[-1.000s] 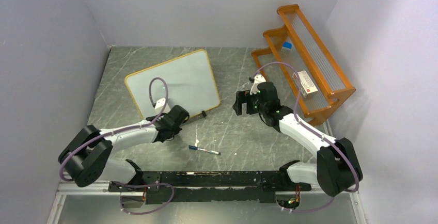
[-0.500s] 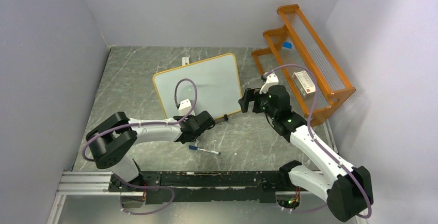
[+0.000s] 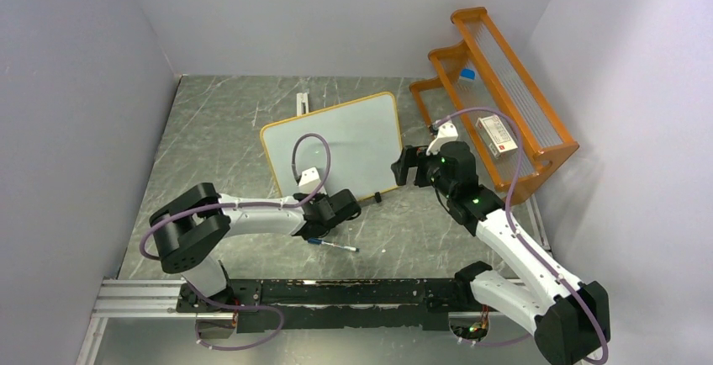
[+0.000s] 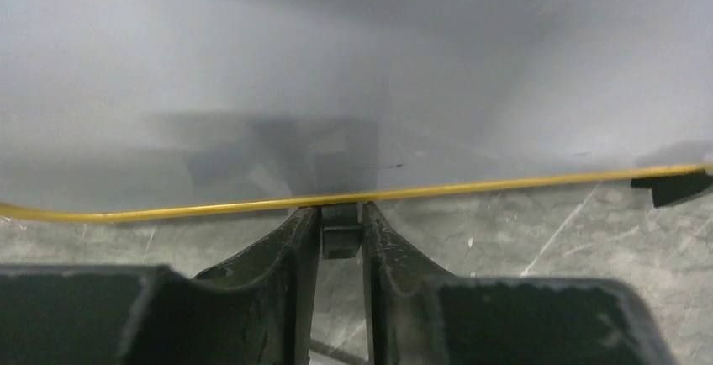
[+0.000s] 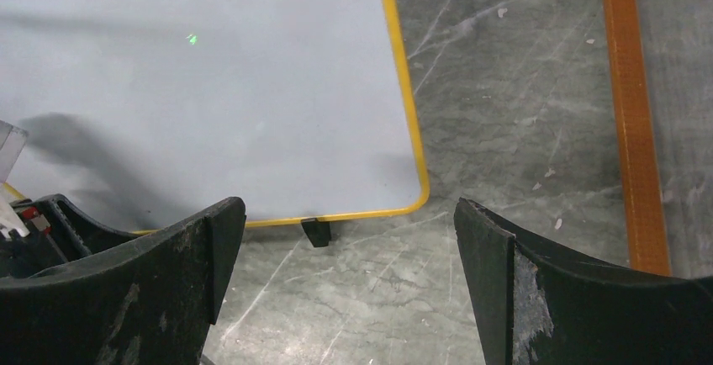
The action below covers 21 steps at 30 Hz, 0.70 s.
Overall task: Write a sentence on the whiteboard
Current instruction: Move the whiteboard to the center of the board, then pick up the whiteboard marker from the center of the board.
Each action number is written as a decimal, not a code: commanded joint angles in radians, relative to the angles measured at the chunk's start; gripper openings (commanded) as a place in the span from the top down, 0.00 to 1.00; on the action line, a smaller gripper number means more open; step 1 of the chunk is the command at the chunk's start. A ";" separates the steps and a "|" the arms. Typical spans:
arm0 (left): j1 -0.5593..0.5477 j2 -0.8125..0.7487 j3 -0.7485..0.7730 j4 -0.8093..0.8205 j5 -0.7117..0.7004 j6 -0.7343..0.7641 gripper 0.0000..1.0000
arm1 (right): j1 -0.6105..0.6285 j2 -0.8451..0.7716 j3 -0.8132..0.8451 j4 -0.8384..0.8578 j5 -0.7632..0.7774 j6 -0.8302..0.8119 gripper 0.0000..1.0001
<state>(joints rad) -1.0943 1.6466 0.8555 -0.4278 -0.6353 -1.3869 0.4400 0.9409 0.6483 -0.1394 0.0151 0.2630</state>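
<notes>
The whiteboard (image 3: 336,142) stands upright mid-table, its white face (image 4: 336,87) blank inside a thin yellow-orange frame. My left gripper (image 3: 349,208) is at its bottom edge. In the left wrist view the fingers (image 4: 340,218) hug a black clip foot (image 4: 340,239) on both sides. My right gripper (image 3: 402,166) hovers wide open just off the board's right edge, with nothing between its fingers (image 5: 349,209). Below it I see the board's corner (image 5: 210,87) and a second foot (image 5: 315,232). A marker (image 3: 332,245) lies on the table near the left gripper.
An orange wooden rack (image 3: 496,96) stands at the back right with a white box (image 3: 496,135) and a blue-capped item (image 3: 467,73) on it. A small white strip (image 3: 301,98) lies behind the board. Grey walls close in on three sides.
The whiteboard has slid to the right across the table with my left gripper on its bottom edge. The right arm has lifted and stayed open.
</notes>
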 commanded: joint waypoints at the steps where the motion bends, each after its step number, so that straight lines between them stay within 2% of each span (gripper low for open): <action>1: -0.019 -0.040 0.032 -0.062 0.038 -0.031 0.67 | 0.005 -0.017 -0.014 0.008 -0.010 0.008 0.00; 8: -0.033 -0.095 0.063 -0.089 0.030 0.011 0.48 | 0.006 -0.040 -0.010 0.011 -0.068 0.006 0.00; 13: -0.041 -0.204 0.050 -0.105 0.028 0.078 0.33 | 0.003 -0.131 -0.041 0.079 -0.113 0.119 0.00; 18: -0.041 -0.330 0.034 -0.139 0.013 0.228 0.22 | 0.003 -0.208 -0.095 0.158 -0.273 0.093 0.00; 21: -0.041 -0.401 0.021 -0.155 0.024 0.314 0.16 | 0.006 -0.155 -0.077 0.097 -0.319 0.046 0.00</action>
<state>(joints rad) -1.1294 1.3266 0.8890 -0.5343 -0.6006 -1.2175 0.4400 0.7448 0.5751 -0.0475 -0.1913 0.3412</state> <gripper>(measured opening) 0.813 0.997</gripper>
